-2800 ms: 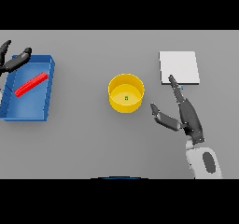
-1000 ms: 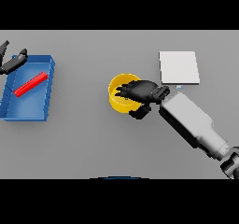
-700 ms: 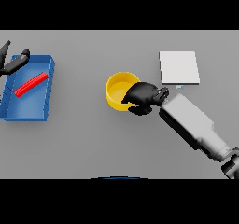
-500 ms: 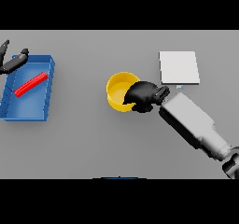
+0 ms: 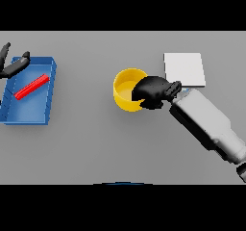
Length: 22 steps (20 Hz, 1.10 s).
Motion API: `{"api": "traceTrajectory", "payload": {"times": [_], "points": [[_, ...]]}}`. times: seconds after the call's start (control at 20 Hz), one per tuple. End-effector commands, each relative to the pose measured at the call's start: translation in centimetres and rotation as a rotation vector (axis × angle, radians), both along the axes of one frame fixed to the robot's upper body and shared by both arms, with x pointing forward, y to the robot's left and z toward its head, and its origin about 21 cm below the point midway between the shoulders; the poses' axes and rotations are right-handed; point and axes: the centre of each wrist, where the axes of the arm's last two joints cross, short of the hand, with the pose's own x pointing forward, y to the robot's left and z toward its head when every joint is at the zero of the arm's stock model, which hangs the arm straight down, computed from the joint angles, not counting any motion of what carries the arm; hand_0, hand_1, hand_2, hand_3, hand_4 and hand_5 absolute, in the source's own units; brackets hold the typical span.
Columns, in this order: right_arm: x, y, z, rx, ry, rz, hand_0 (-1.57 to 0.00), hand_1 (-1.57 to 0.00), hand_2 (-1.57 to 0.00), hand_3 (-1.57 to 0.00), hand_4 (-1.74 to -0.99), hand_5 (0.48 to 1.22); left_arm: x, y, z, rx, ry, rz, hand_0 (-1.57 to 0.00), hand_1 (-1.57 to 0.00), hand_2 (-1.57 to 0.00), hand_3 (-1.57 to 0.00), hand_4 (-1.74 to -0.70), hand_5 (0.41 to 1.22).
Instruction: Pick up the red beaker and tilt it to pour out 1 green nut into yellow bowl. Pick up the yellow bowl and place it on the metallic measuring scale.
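One yellow bowl (image 5: 126, 89) sits gripped at its rim by the curled right hand (image 5: 153, 91); one white scale (image 5: 184, 69) lies beside it; the left hand (image 5: 12, 65) hangs loose-fingered.

My right hand (image 5: 153, 91) curled tight at the end of my arm reaching in from lower right, my left hand (image 5: 12, 65) at the far left edge, fingers spread loosely
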Motion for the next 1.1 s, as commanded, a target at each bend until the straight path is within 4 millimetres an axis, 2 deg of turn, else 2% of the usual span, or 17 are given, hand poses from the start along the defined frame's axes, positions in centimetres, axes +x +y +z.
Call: {"api": "traceTrajectory", "payload": {"times": [0.0,0.15,0.3,0.45,0.55,0.7,0.85,1.05], "points": [[0.1,0.0,0.7,-0.007,-0.016,-0.020,-1.55,-1.55,-1.48,-1.16,-1.734,1.216,0.1,0.1,0.5,-0.004,-0.007,0.001,0.00,0.00,0.00,0.00,-0.77,0.705],[-0.3,-0.8,1.8,-0.017,-0.050,-0.046,-1.56,-1.56,-1.43,-1.22,-1.737,1.219,0.2,0.1,0.3,-0.025,-0.002,-0.009,0.00,0.00,0.00,0.00,-0.78,0.702],[-1.1,-1.6,2.4,-0.021,-0.066,-0.064,-1.57,-1.57,-1.49,-1.18,-1.739,1.219,0.2,0.1,0.7,-0.049,-0.017,-0.011,0.00,0.00,0.00,0.00,-0.80,0.702],[-0.8,-2.9,3.5,-0.019,-0.098,-0.116,-1.53,-1.57,-1.52,-1.18,-1.740,1.220,0.2,0.1,0.9,-0.053,-0.002,-0.003,0.00,0.00,0.00,0.00,-0.81,0.703],[-0.2,-4.2,4.1,-0.013,-0.135,-0.167,-1.54,-1.57,-1.49,-1.18,-1.740,1.220,-0.2,0.5,0.8,-0.068,0.003,0.006,0.00,0.00,0.00,0.00,-0.82,0.717],[1.3,-5.9,5.3,0.012,-0.195,-0.221,-1.56,-1.57,-1.53,-1.16,-1.741,1.221,-0.5,0.2,1.2,-0.063,-0.003,0.013,0.00,0.00,0.00,0.00,-0.83,0.733],[2.6,-8.0,5.5,0.015,-0.231,-0.284,-1.56,-1.57,-1.54,-1.15,-1.741,1.221,-0.5,-0.4,1.0,-0.070,0.005,0.018,0.00,0.00,0.00,0.00,-0.84,0.739],[4.3,-9.7,4.7,0.013,-0.247,-0.361,-1.57,-1.57,-1.55,-1.15,-1.741,1.221,-0.4,0.3,1.6,-0.063,0.018,0.034,0.00,0.00,0.00,0.00,-0.85,0.760]]}}
